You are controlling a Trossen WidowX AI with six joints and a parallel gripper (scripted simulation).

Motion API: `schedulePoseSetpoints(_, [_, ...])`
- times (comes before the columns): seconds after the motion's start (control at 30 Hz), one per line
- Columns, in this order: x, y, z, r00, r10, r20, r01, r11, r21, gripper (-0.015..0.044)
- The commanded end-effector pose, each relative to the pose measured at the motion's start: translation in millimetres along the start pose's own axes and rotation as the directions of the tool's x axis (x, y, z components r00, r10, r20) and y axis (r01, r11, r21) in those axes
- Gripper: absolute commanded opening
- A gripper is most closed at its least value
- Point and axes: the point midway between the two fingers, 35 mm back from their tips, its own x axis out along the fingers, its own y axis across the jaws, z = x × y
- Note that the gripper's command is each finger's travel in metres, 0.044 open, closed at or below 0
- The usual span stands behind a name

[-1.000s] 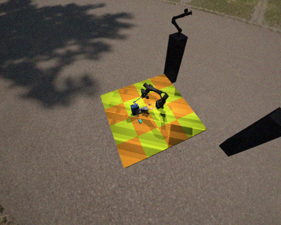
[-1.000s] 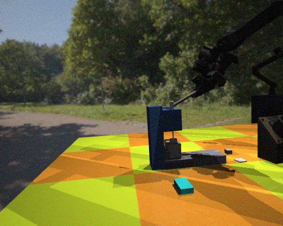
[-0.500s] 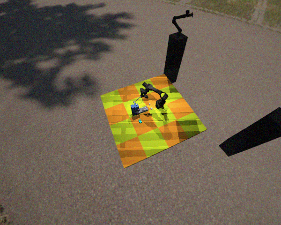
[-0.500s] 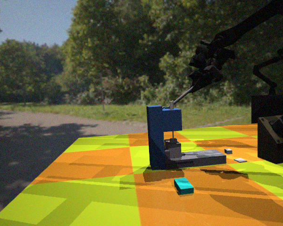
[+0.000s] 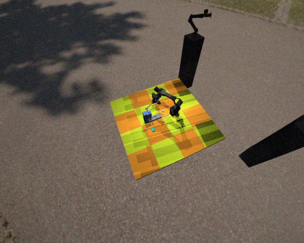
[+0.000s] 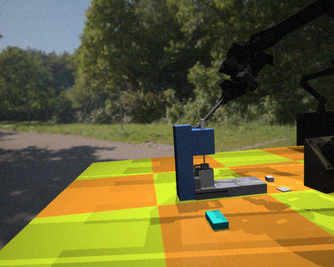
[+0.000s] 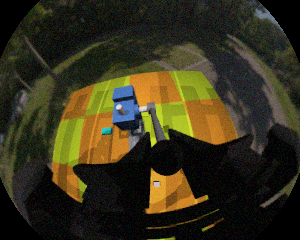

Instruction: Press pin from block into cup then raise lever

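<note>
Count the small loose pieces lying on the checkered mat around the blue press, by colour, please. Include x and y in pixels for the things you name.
Teal block (image 5: 153, 129) (image 6: 216, 219) (image 7: 107, 131): 1
Pale grey or white pieces, one small cube (image 5: 162, 111) (image 6: 269, 178) (image 7: 156, 184) and one flat plate (image 5: 165, 115) (image 6: 283, 189): 2
Total: 3

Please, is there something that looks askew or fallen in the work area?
Nothing looks clearly wrong. The press stands upright, and the teal block lies flat beside it, apart from the press.
</note>
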Motion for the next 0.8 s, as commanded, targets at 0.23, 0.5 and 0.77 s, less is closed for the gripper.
schedulePoseSetpoints(0.23, [1,0,19,1.000,0.003,0.010,-0.003,1.000,-0.006,0.0000])
schedulePoseSetpoints(0.5, [2,0,31,1.000,0.003,0.010,-0.003,1.000,-0.007,0.0000])
schedulePoseSetpoints(0.77, [5,0,43,1.000,0.003,0.010,-0.003,1.000,-0.007,0.0000])
